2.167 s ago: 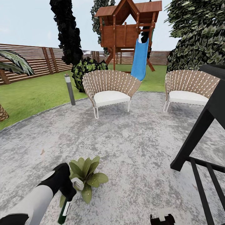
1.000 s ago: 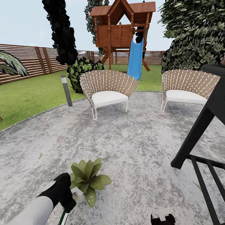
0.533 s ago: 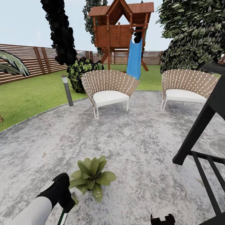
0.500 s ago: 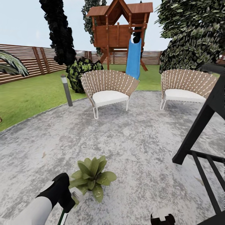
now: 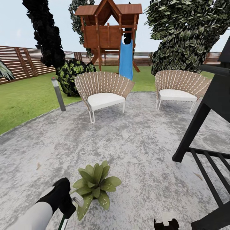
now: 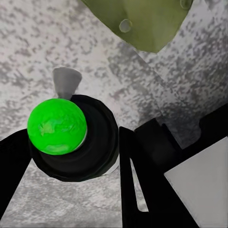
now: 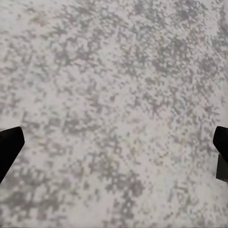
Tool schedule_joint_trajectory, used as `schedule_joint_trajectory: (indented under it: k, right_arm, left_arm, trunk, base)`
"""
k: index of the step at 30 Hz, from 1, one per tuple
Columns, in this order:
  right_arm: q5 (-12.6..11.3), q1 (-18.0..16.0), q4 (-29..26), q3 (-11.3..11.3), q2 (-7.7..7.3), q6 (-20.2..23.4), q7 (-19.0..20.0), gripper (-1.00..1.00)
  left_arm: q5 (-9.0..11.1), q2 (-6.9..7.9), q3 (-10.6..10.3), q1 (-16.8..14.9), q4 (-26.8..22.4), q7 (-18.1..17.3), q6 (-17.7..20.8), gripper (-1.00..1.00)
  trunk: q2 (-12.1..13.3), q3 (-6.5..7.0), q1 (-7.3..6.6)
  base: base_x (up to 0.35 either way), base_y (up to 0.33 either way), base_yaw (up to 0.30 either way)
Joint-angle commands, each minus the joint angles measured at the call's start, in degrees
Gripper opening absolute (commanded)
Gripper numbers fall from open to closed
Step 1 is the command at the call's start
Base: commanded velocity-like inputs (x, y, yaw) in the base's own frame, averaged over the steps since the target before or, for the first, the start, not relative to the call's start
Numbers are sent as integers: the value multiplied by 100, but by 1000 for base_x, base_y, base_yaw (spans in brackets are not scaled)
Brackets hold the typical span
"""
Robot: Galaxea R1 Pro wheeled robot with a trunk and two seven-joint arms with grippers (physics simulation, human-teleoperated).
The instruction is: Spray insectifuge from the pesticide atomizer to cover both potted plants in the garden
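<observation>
One potted plant (image 5: 95, 185), a low rosette of pointed green leaves, stands on the round grey patio (image 5: 134, 150) of the garden. My left gripper (image 5: 65, 205) is just beside it on its left, shut on the pesticide atomizer (image 5: 62, 221). The atomizer's pale nozzle (image 5: 78, 201) stops just short of the nearest leaves. In the left wrist view the black fingers (image 6: 142, 175) clamp the atomizer's black collar and bright green cap (image 6: 57, 126), and a leaf (image 6: 142, 19) lies just beyond. My right gripper (image 5: 165, 223) is open low over bare paving, with its fingertips (image 7: 9, 147) far apart.
A black slatted frame (image 5: 204, 140) stands close on the right. Two woven chairs (image 5: 103, 91) (image 5: 180, 88) sit at the patio's far edge, with a grey bollard light (image 5: 58, 94) to their left. Behind lie lawn (image 5: 25, 99), a wooden playhouse with a blue slide (image 5: 126, 59), bushes and a slatted fence (image 5: 19, 62).
The whole head view has shifted, so the scene slid left as the camera moved. The plant now sits slightly right of where it was, and my left gripper with the atomizer shows lower in the view.
</observation>
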Motion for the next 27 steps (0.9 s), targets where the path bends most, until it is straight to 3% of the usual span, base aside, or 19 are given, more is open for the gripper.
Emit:
schedule_joint_trajectory:
  k: [1,5,8,16,20,21,23,25,27]
  right_arm:
    - [60,-4,8,-47,0,-19,-18,100]
    - [60,-4,8,-47,1,-19,-18,100]
    - [60,-4,8,-47,0,-19,-20,100]
    - [60,-2,8,-47,1,-19,-18,100]
    - [60,-4,8,-47,-1,-19,-18,100]
    - [60,-4,8,-47,-2,-19,-18,100]
    - [60,-4,8,-47,-5,-19,-21,100]
    - [60,-4,8,-47,-7,-19,-19,100]
    - [60,-3,8,-47,-8,-19,-19,100]
  left_arm:
    - [-48,-1,28,26,-10,-49,28,-100]
    - [-23,153,29,88,-15,-55,24,-100]
    - [7,187,21,91,-42,-59,16,-100]
    - [16,104,-20,72,-103,-124,17,-100]
    - [0,-53,-33,-8,-106,-270,15,-100]
    - [-28,-136,-71,-26,-112,-435,15,-100]
    - [-84,-272,-385,-246,-119,-778,28,-100]
    - [-104,-289,-629,-542,-114,-1080,35,-100]
    - [-117,-288,-689,-724,-113,-1335,33,-100]
  trunk:
    - [-2,-5,-1]
    - [-2,-5,-1]
    - [-2,-5,-1]
    - [-2,-5,-1]
    - [-2,-5,-1]
    - [-2,-5,-1]
    - [-2,-5,-1]
    - [-2,-5,-1]
    - [-2,-5,-1]
  base:
    - [2,10,-14]
    - [0,4,-3]
    - [-44,105,0]
    - [-66,272,-184]
    - [-1,278,-71]
    - [0,118,-14]
    - [0,36,-4]
    - [0,10,-1]
    - [0,3,0]
